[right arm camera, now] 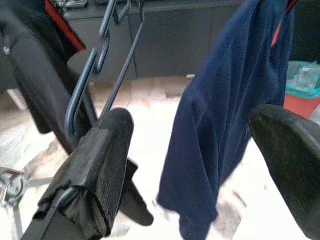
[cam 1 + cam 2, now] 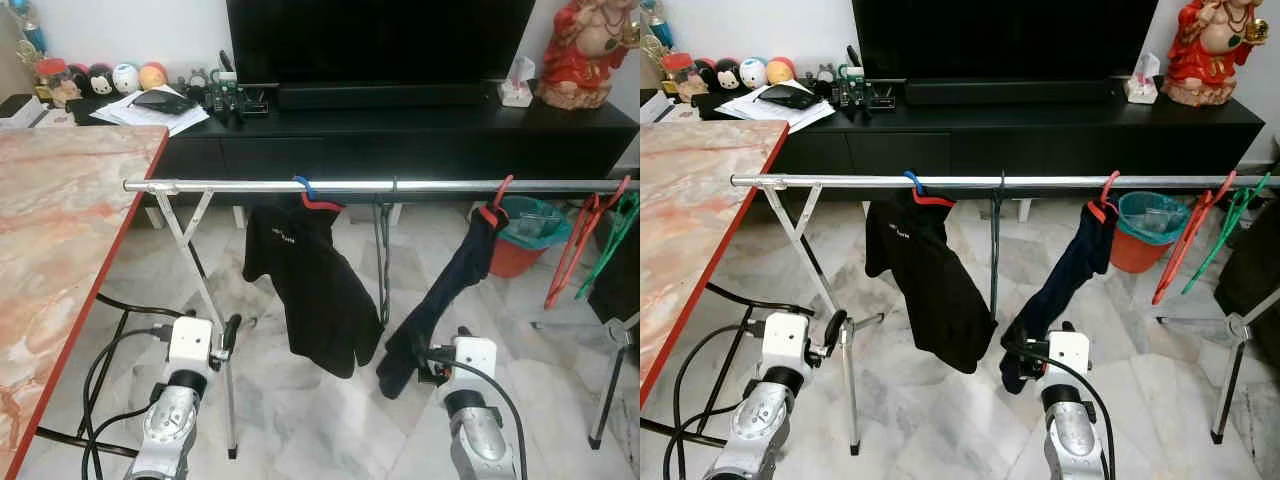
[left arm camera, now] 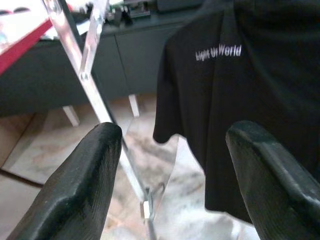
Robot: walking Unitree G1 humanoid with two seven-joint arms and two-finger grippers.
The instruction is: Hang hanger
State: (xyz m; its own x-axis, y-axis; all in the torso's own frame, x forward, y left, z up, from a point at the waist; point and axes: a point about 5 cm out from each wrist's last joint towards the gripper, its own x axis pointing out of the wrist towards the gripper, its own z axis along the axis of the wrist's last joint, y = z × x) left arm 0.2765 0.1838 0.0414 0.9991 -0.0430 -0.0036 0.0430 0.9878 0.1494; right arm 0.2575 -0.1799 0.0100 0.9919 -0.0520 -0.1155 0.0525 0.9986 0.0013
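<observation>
**Hangers on the drying rail, both grippers moving low and spread, gripping nothing.**

I am looking at the navy garment (image 2: 440, 300) hanging from a red hanger (image 2: 495, 205) on the steel rail (image 2: 400, 186), at about 1 o'clock from my right gripper (image 1: 200, 165); the cloth is drooping to one side, so I judge it soft and light, while the hanger looks thin, stiff and slippery. I would be taking hold at the hanger's neck just under the hook, not at the fabric. Near it an empty dark hanger (image 2: 383, 260) is dangling at the rail's middle, and a black shirt (image 2: 310, 290) on a blue hanger (image 2: 305, 190) is hanging at 1 o'clock from my left gripper (image 3: 172, 175). Red and green hangers (image 2: 590, 245) are leaning at 3 o'clock; a marble table (image 2: 60, 230) is lying at 9 o'clock.
</observation>
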